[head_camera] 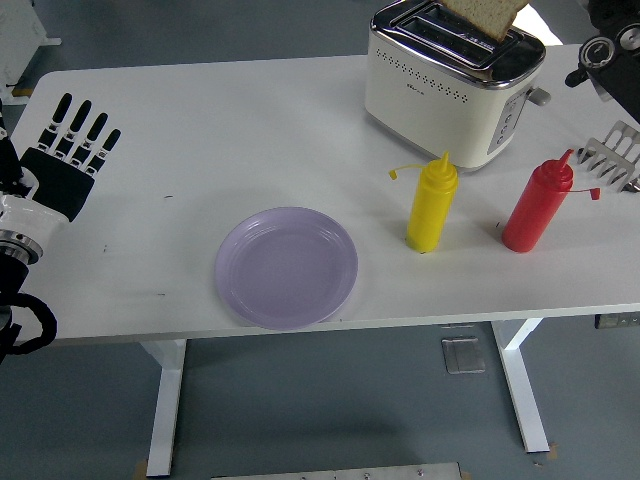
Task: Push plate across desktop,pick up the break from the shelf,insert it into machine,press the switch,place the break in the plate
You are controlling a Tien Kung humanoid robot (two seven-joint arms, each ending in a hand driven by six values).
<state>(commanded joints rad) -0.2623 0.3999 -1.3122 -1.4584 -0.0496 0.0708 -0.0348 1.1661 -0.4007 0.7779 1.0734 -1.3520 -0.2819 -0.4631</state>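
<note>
Tilting over the toaster (455, 85), the bread (484, 17) is still short of its near slot, long edge roughly along it. The right arm (612, 45) is beside the toaster; its hand's state cannot be told. Far left, the left hand (62, 165) is spread, empty.

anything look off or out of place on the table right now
Nothing is spilled or damaged. The slice of bread is tilted over the cream toaster, not yet in a slot. The yellow squeeze bottle, red squeeze bottle and lilac plate sit normally.
</note>
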